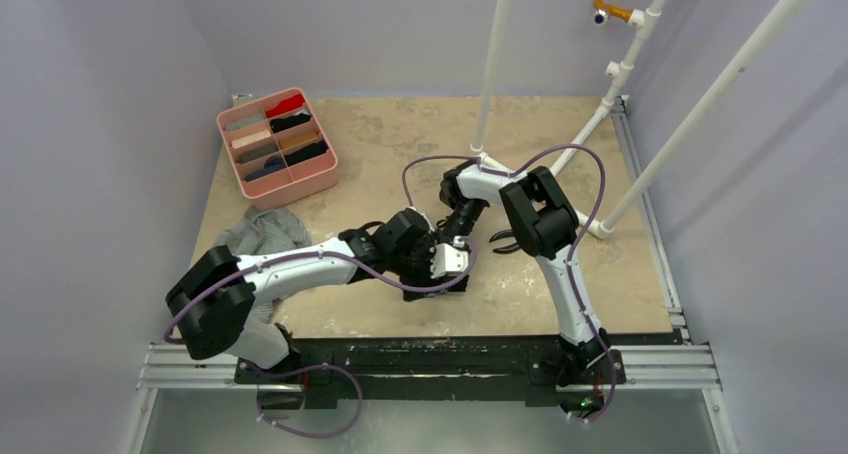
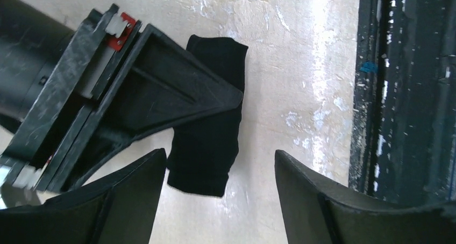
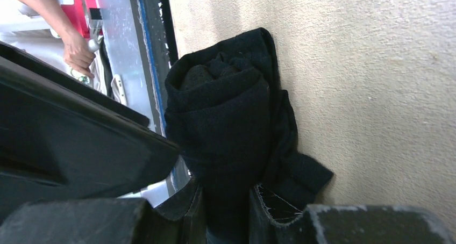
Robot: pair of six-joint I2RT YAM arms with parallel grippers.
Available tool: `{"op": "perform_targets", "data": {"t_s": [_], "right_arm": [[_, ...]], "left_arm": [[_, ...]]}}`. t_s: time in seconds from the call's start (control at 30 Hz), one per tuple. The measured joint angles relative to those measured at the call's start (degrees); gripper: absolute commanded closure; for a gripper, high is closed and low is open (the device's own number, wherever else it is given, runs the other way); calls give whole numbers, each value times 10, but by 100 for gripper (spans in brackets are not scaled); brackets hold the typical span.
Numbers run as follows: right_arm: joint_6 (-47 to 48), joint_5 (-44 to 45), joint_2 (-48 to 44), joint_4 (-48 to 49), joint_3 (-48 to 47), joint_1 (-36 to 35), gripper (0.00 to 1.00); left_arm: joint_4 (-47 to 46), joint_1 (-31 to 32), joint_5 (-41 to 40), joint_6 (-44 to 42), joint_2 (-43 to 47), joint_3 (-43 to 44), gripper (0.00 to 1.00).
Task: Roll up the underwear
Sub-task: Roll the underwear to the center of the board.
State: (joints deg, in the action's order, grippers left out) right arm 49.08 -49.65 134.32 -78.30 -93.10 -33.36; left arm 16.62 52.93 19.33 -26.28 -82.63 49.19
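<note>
Underwear (image 3: 226,109), black, rolled up, clamped in right end effector (image 3: 225,206)

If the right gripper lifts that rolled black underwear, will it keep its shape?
Likely floppy: the black underwear squashes in where the right gripper pinches it. Its loose outer flap may sag or unroll. Fuzzy cloth probably won't slip.

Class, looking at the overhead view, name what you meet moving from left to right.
pink tray → left end effector → right arm's elbow → orange-tipped fitting
</note>
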Motion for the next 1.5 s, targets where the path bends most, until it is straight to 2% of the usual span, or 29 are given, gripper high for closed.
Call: {"op": "perform_targets", "data": {"t_s": [0.17,0.33,0.43,0.63,0.8,0.97,1.2,1.5], "right_arm": [[-1,0,0,0,0,0,100],[-2,0,0,0,0,0,100],[-5,2,0,-1,1,0,98],[-15,15,0,-6,3,2,85],[-25,28,-10,-5,16,8,65],[-32,44,-30,-1,31,28,51],[-30,63,-43,-6,30,72,50],[-13,71,-40,-16,3,116,49]], "left_arm": [[-30,18,-28,-18,-42,0,28],[-47,20,-46,-19,-76,0,42],[-55,20,-52,-18,-94,0,61],[-58,24,-49,-12,-120,14,100],[-40,24,-37,-12,-139,41,100],[-28,24,-26,-7,-165,73,100],[-39,25,-31,-7,-202,113,100],[-67,25,-49,-7,-217,122,100]]}}
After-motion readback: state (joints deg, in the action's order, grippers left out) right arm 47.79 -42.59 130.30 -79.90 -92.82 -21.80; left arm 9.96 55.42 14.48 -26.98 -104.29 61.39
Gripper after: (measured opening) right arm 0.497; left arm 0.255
